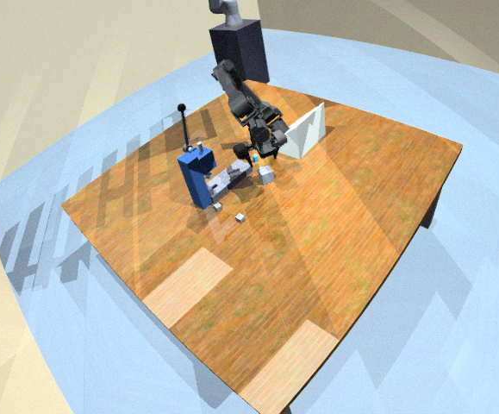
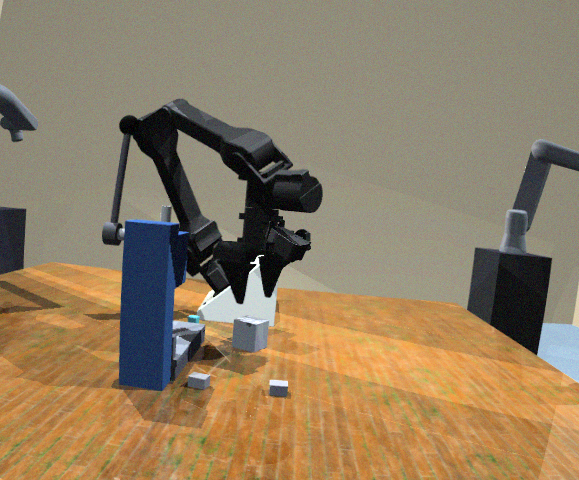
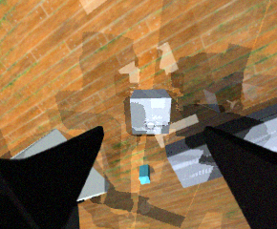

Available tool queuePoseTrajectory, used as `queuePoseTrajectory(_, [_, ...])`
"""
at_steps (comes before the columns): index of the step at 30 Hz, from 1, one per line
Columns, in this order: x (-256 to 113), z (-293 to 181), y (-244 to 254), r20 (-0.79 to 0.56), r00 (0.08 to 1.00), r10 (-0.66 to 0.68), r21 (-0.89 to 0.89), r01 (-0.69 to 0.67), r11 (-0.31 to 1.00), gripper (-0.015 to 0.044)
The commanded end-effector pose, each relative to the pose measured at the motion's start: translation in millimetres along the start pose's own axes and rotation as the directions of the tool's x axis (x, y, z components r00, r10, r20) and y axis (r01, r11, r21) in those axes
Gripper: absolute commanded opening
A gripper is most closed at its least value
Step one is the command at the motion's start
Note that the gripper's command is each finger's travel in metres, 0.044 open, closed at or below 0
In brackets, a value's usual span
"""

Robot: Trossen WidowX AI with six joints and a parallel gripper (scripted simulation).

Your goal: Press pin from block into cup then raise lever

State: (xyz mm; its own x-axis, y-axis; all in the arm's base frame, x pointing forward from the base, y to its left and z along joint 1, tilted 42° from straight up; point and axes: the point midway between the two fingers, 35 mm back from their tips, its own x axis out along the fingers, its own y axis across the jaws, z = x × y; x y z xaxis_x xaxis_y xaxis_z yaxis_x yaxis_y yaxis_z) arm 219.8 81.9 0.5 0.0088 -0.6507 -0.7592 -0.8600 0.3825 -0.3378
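The grey block (image 1: 266, 175) (image 2: 250, 334) (image 3: 150, 114) stands on the table beside the press bed's free end. A small round mark, perhaps the pin, shows on its top in the wrist view. My gripper (image 1: 263, 161) (image 2: 254, 299) (image 3: 152, 131) is open and empty, fingers pointing down above the block. The blue press (image 1: 196, 182) (image 2: 146, 304) (image 3: 191, 164) stands with its long grey bed (image 1: 227, 178) (image 2: 189, 336) reaching toward the block. Its black lever (image 1: 184, 127) (image 2: 120, 180) is up. The punch is mostly hidden under the press head. I cannot make out the cup.
A small teal block (image 1: 255, 158) (image 2: 193, 318) (image 3: 144, 174) lies near the bed's end. A white wedge-shaped panel (image 1: 309, 134) (image 2: 227, 310) (image 3: 43, 144) stands behind the gripper. Two small grey blocks (image 1: 217, 206) (image 1: 240, 217) (image 2: 199, 380) (image 2: 278, 388) lie near the press foot.
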Motion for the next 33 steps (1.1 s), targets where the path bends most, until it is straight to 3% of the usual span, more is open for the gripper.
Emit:
queuePoseTrajectory(1, [14.2, -2.0, 0.8, -0.009, 1.0, 0.0, -0.009, 0.0, 1.0, 0.044])
queuePoseTrajectory(33, [61.7, -2.4, 0.4, -0.009, 1.0, -0.001, -0.009, 0.001, 1.0, 0.044])
